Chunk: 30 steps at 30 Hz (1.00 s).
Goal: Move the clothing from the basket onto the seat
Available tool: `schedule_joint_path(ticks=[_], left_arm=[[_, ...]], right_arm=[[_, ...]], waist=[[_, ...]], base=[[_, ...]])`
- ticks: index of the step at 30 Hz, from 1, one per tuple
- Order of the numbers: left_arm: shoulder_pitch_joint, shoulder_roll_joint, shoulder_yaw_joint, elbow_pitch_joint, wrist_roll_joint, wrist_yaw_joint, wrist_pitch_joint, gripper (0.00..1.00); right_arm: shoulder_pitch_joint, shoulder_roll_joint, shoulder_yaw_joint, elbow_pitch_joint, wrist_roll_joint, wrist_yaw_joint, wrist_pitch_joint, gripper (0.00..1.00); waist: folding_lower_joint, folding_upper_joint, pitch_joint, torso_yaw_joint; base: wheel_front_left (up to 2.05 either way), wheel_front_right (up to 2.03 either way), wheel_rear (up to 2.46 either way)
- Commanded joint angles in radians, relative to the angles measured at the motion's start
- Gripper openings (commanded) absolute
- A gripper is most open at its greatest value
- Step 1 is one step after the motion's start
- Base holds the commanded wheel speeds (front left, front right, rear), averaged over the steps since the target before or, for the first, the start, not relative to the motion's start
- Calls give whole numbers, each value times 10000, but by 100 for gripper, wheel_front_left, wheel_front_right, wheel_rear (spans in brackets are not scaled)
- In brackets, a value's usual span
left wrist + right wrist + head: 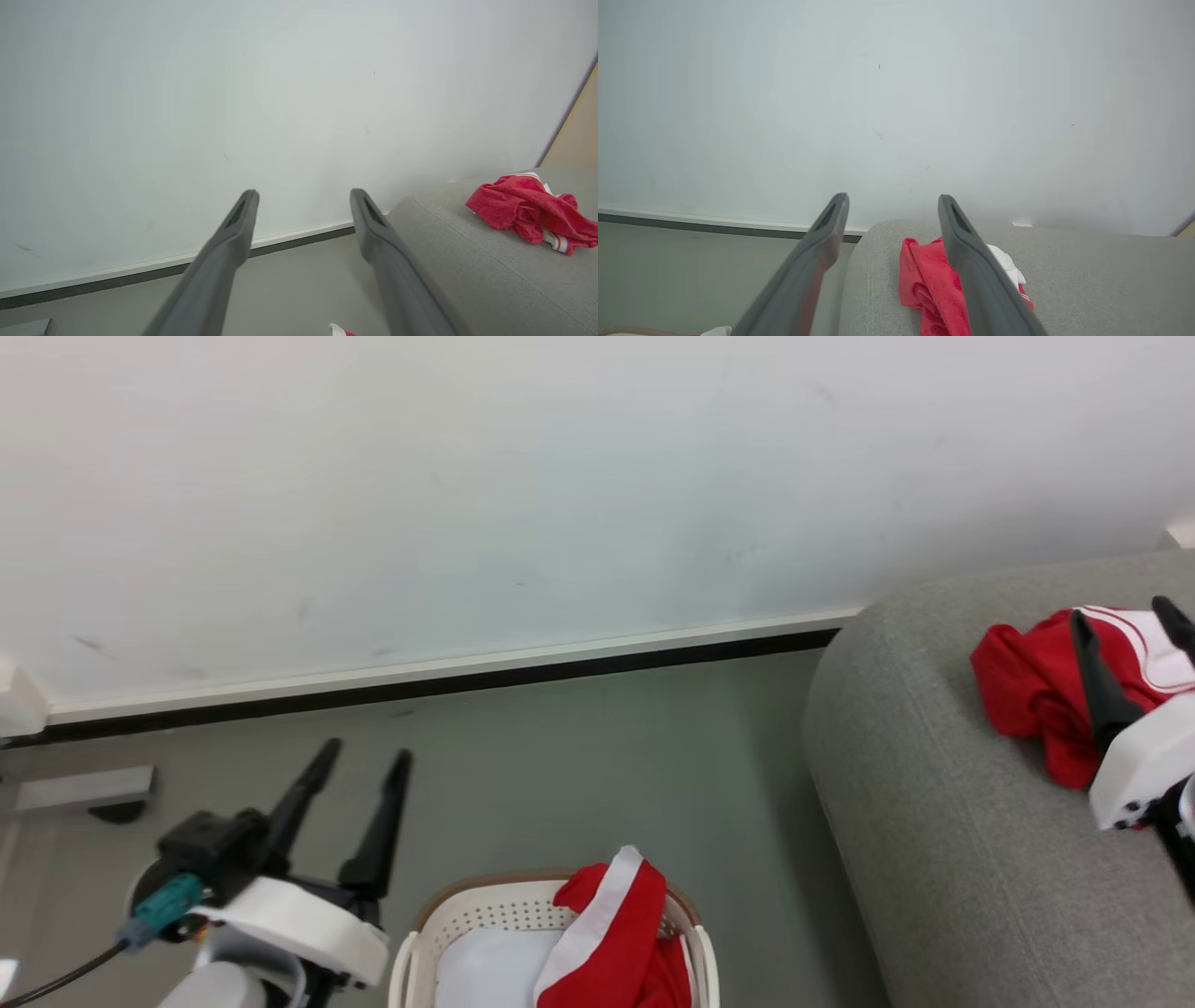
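One piece of red clothing [616, 943] with a broad white band hangs over the far rim of the white basket [467, 919] at the bottom centre. Another crumpled red garment [1032, 686] lies on the grey seat [943, 821] at the right; it also shows as a red garment [528, 212] on the seat [467, 252], and as a red garment [924, 280] on the seat [1087, 280]. My right gripper [1125, 616] hovers open above that garment, nothing between its fingers. Left of the basket, my left gripper [366, 756] is open and empty above the floor.
A white wall with a dark baseboard [448, 683] runs behind the grey floor [607, 775]. A pale pad [490, 966] lies inside the basket. A small grey plate [84, 789] sits on the floor at the far left. Open floor lies between basket and seat.
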Motion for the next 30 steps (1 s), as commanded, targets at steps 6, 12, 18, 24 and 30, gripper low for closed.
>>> schedule_joint_path(ticks=[6, 12, 18, 24, 30], left_arm=[[820, -320, 1394, 23, 253, -101, -3, 100], [1715, -1029, 2780, -21, 824, -221, -2, 100], [2658, -1915, 4099, -401, 1843, -501, -2, 100], [3276, -2647, 5072, -637, 2726, -1035, -2, 100], [3341, -3262, 5683, -500, 3292, -1632, -3, 100]], right_arm=[[1585, 1056, -217, -1253, -410, -22, -1550, 100], [2942, 1840, 128, -1444, -577, -22, -3221, 100], [3850, 2318, 622, -1139, -884, -23, -4701, 100], [4321, 2513, 707, -543, -1077, -23, -5365, 100], [4020, 2541, 724, -198, -945, -22, -5590, 100]], waist=[[3, 0, 39, 447], [3, 0, 46, 436], [3, 0, 25, 325], [3, 0, -66, 251], [3, 0, -74, 260]], base=[[0, 0, 0], [0, 0, 0], [0, 0, 0], [0, 0, 0], [0, 0, 0]])
